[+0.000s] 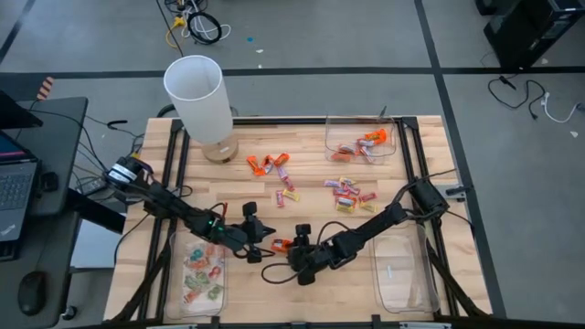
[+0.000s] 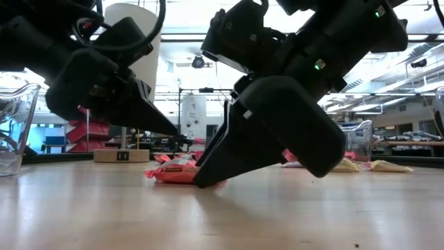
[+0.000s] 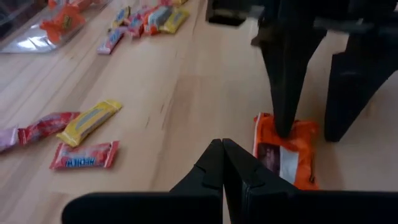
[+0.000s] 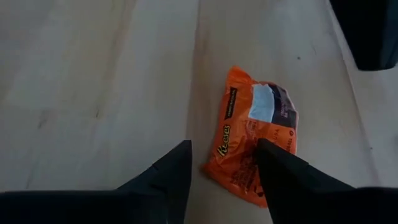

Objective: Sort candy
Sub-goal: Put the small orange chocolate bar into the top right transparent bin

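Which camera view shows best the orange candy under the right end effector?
The right wrist view: the orange candy lies flat, nearly whole, between the open right end effector fingers. The left wrist view shows it partly behind a dark finger. The low view shows only its edge. In the high view it is a small orange spot.

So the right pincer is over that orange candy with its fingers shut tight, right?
Not shut. The right pincer is over the orange candy, but its fingers stand apart, one on the wrapper's edge. The right wrist view shows it.

Table (image 4: pixel 93 74) pale wood, smooth matt; orange candy (image 4: pixel 255 146) wrapper glossy, crinkled; trays (image 1: pixel 402 274) clear plastic
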Robot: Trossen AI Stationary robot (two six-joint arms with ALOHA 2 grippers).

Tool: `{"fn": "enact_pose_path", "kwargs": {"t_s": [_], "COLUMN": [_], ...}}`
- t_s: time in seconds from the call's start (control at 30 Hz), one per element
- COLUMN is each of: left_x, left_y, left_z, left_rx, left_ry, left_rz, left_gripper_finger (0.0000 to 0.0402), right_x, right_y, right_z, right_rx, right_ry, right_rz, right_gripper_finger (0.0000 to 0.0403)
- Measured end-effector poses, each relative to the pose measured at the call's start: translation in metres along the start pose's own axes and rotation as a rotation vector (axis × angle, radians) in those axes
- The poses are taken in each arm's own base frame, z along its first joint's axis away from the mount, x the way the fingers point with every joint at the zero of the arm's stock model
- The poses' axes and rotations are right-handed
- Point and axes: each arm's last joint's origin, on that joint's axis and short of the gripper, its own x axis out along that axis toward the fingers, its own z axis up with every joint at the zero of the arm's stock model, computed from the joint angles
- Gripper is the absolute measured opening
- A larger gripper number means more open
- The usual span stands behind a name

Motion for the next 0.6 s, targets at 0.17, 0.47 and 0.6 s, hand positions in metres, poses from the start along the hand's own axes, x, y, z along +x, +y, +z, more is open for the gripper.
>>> {"fn": "enact_pose_path", "kwargs": {"t_s": [0.17,0.47,0.6], "left_x": [0.005,0.008,0.008], "left_y": [-0.001,-0.003,-0.003], "left_z": [-0.007,-0.013,-0.013], "left_rx": [0.007,-0.029,-0.024], "left_ry": [0.025,0.052,0.053], "left_rz": [0.005,-0.015,-0.015], "left_gripper_finger": [0.0,0.0,0.0], "right_x": [0.001,0.001,0.001], "right_y": [-0.002,-0.002,-0.002], "right_z": [0.0,0.0,0.0], "right_rx": [0.007,0.002,0.001], "right_ry": [0.003,0.003,0.003], "right_rz": [-0.005,-0.008,-0.008], "right_gripper_finger": [0.0134,0.0061,0.0034]}}
